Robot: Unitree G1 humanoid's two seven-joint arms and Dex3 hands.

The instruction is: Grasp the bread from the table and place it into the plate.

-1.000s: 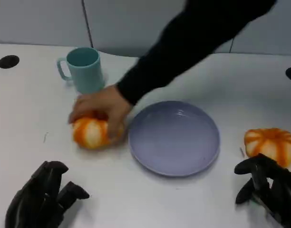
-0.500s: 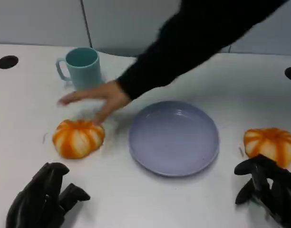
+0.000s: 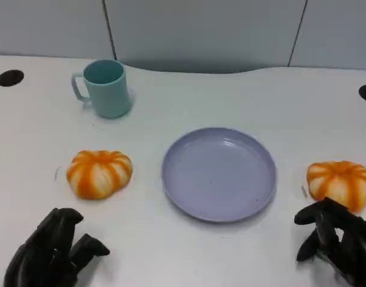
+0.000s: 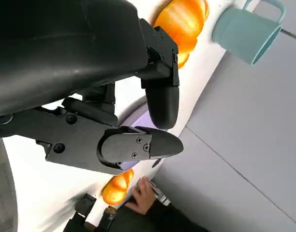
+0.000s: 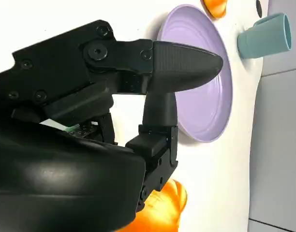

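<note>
Nearest us, our left hand hovers at the table's near left edge, fingers apart and holding nothing. Our right hand sits at the near right, fingers likewise spread and empty; in the right wrist view its fingers reach out over the plate's rim.

Just beyond the right hand, almost touching its fingertips, lies an orange-and-white striped bread. A second striped bread lies ahead of the left hand, near but apart from it. Between the two breads sits the lavender plate, with nothing on it.

Farther back on the left stands a teal mug, upright, handle to the left. In the left wrist view we see a person's hand beside the table.
</note>
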